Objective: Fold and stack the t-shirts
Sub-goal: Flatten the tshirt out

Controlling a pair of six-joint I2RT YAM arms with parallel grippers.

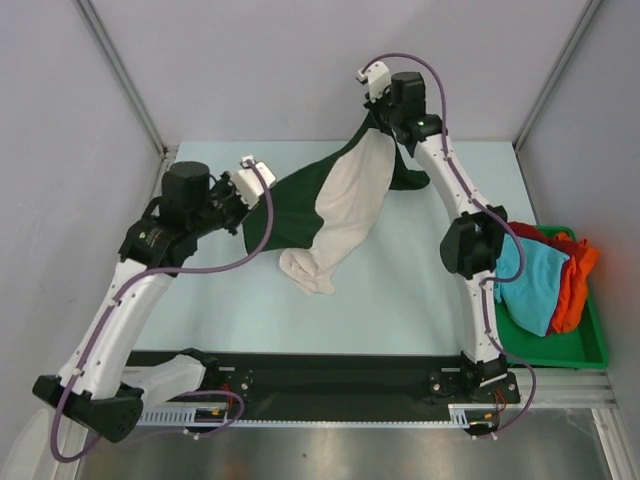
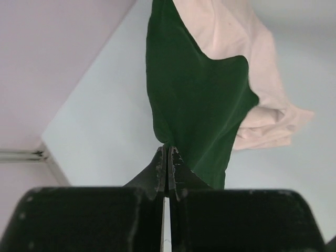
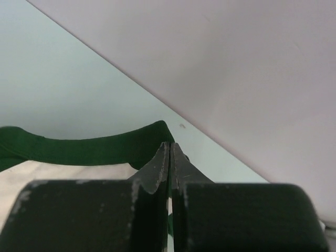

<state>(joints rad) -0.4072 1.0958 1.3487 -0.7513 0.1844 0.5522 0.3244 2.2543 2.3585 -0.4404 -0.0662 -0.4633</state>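
Note:
The dark green t-shirt (image 1: pixel 295 200) hangs stretched above the table between my two grippers. Its cream-white part trails down onto the table; its print is hidden. My left gripper (image 1: pixel 252 190) is shut on the green shirt's left edge, and the left wrist view shows the shirt's green and cream parts (image 2: pixel 262 100) and the gripper (image 2: pixel 168 152). My right gripper (image 1: pixel 385 112) is shut on the green shirt's far edge, high at the back. The right wrist view shows the gripper (image 3: pixel 170 148), green cloth (image 3: pixel 89 149) and cream cloth (image 3: pixel 52 176).
A green bin (image 1: pixel 575 350) at the table's right edge holds blue (image 1: pixel 530 280), orange and red garments. Grey walls close the back and sides. A black strip (image 1: pixel 330 375) runs along the near edge.

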